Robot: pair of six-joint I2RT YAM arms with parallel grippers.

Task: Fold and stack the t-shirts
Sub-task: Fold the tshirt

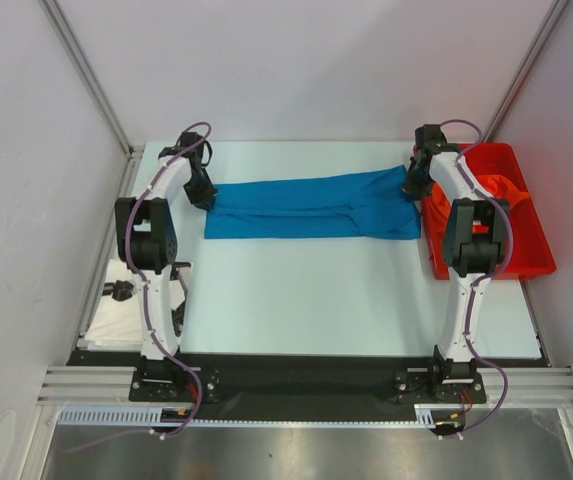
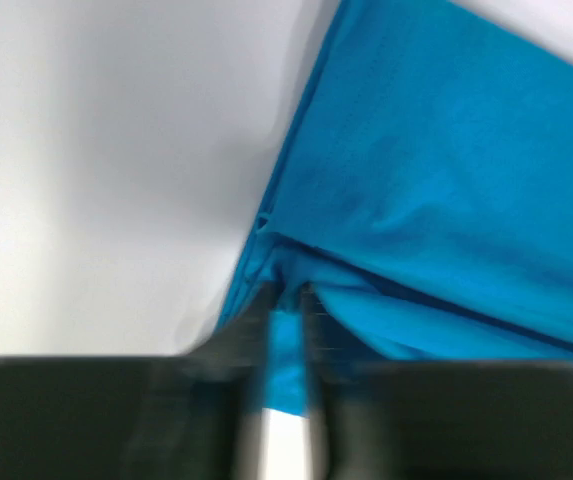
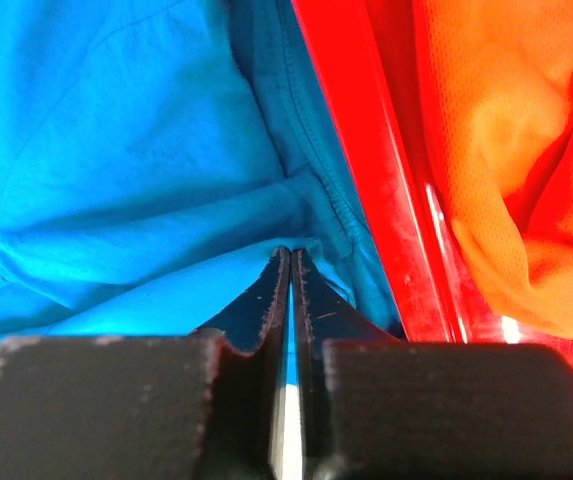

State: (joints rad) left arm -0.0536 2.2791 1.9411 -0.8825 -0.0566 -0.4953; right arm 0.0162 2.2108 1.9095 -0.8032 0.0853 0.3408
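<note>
The bright blue t-shirt (image 1: 316, 205) lies stretched across the far part of the table, folded lengthwise. My left gripper (image 1: 203, 195) is shut on its left end; the left wrist view shows blue cloth (image 2: 416, 180) pinched between the fingers (image 2: 256, 320). My right gripper (image 1: 412, 183) is shut on its right end, with blue cloth (image 3: 116, 170) nipped at the fingertips (image 3: 278, 270). The orange t-shirt (image 3: 506, 150) lies crumpled in the red bin (image 1: 526, 262). White cloth (image 1: 126, 310), perhaps the blotched t-shirt, lies at the table's left edge.
The red bin's wall (image 3: 366, 150) stands right beside my right gripper. The white table (image 1: 316, 300) stretches toward the arm bases. Grey walls and metal frame posts close in the back and sides.
</note>
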